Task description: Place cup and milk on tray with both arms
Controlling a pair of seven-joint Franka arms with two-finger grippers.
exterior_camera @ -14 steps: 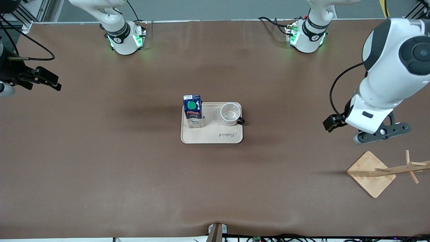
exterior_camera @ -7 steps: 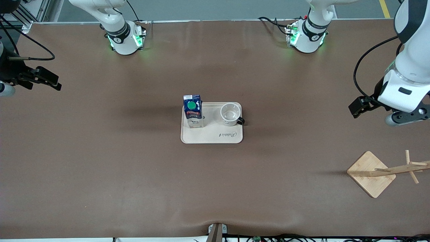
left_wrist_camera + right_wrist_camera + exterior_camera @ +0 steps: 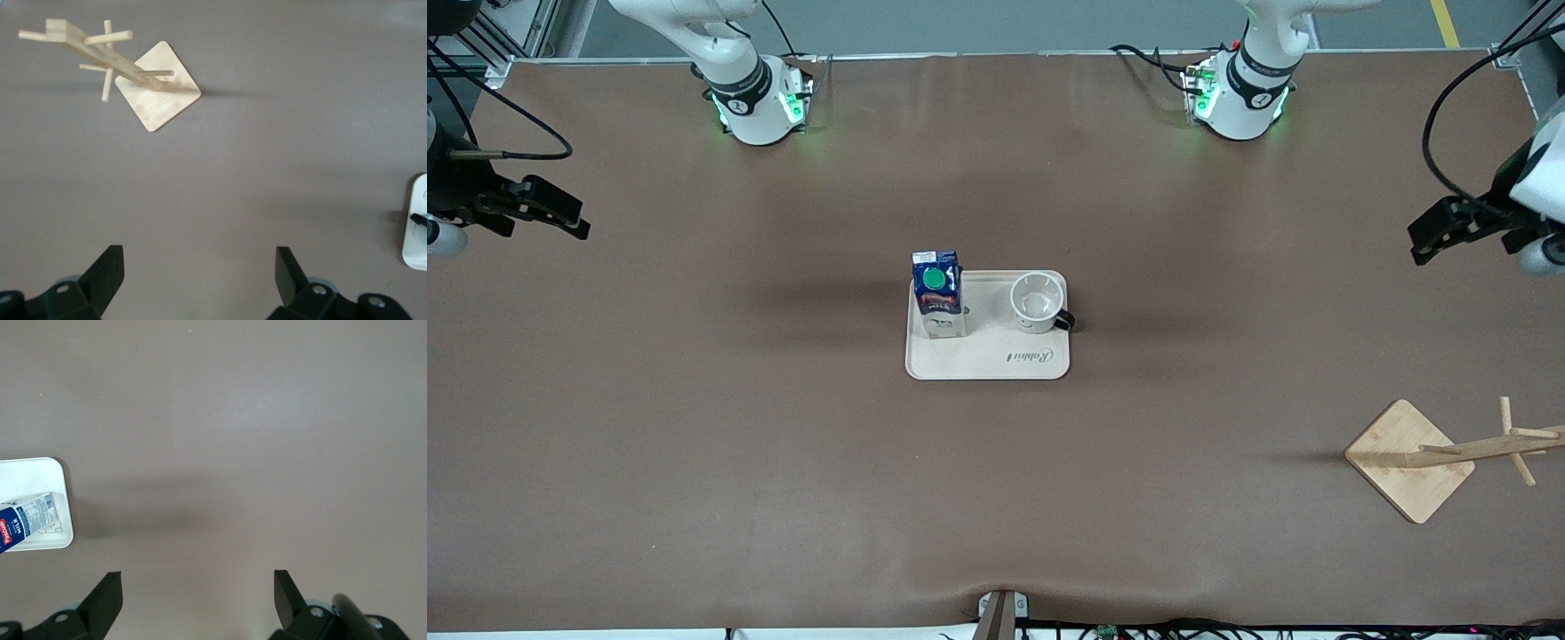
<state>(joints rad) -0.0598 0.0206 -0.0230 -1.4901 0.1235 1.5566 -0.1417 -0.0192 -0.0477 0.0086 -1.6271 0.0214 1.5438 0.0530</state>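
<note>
The cream tray lies at the middle of the table. The blue milk carton with its green cap stands upright on the tray, at the end toward the right arm. The white cup stands upright on the tray beside it, its black handle pointing toward the left arm's end. My left gripper is open and empty over bare table at the left arm's end; a corner of the tray shows in its view. My right gripper is open and empty at the right arm's end; its view shows the tray and the milk.
A wooden peg rack with a square base stands near the left arm's end, nearer to the front camera than the tray; it also shows in the left wrist view. Brown table surface surrounds the tray on all sides.
My left arm has swung away from the rack, toward the left arm's end of the table and toward the bases. The right arm, tray, milk and cup have not moved.
</note>
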